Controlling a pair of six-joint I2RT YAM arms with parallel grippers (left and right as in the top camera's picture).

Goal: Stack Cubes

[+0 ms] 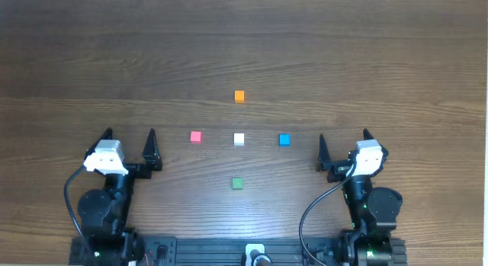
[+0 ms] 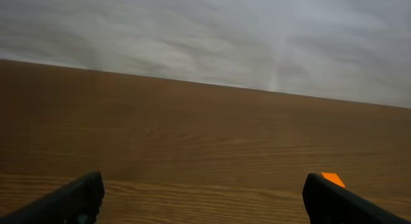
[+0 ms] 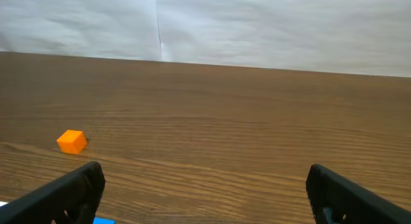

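Five small cubes lie apart on the wooden table: an orange cube [image 1: 239, 96] farthest back, a pink cube [image 1: 196, 136], a white cube [image 1: 239, 139] and a blue cube [image 1: 284, 139] in a row, and a green cube [image 1: 237, 184] nearest the arm bases. My left gripper [image 1: 128, 136] stands open to the left of the pink cube, holding nothing. My right gripper [image 1: 343, 139] stands open to the right of the blue cube, also with nothing in it. The orange cube [image 3: 71, 141] lies ahead in the right wrist view, and the orange cube [image 2: 332, 179] peeks past a finger in the left wrist view.
The wooden table [image 1: 244, 45] stretches wide behind the cubes. A pale wall [image 3: 257, 25] stands beyond its far edge. Both arm bases sit along the near edge.
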